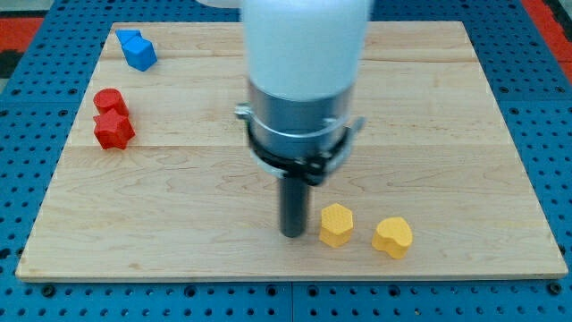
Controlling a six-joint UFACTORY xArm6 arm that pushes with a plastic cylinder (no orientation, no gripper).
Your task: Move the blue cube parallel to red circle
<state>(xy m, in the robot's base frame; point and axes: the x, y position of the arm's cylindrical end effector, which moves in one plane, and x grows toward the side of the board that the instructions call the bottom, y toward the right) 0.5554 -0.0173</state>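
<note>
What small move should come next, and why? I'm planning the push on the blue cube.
Probably slide my tip toward the view's upper left. It now sits near the view's bottom, just left of the yellow hexagon, far from the blue cube at the board's top-left corner. The red circle lies just below that cube, against a red star-like block.

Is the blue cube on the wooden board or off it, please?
On: the blue cube sits wholly inside the wooden board, near its upper-left corner.
</note>
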